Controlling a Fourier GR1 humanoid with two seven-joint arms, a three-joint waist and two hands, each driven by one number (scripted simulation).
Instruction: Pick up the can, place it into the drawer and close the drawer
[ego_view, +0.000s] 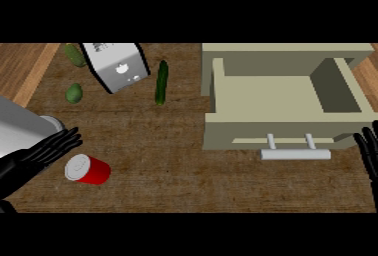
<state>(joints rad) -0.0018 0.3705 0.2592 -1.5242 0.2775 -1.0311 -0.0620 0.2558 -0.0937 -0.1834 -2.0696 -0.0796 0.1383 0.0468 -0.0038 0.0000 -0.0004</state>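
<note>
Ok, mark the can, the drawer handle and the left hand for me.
can (91, 170), head view, on its red side wall.
drawer handle (295, 154), head view, middle of the pale bar.
left hand (46, 148), head view, on the straight black fingers beside the can.

right hand (368, 150): cut off by the view's right edge; only the fingers show, the palm and forearm are out of view.
left hand (40, 152): its forearm runs off the left edge; the thumb cannot be made out.
green vegetable (74, 54): its far end is cut by the top band.
silver box (116, 65): its top end is cut off too.
drawer (284, 102): the cabinet behind it leaves the view at top right.
can (88, 169): markings on its lid too small to tell.
</note>
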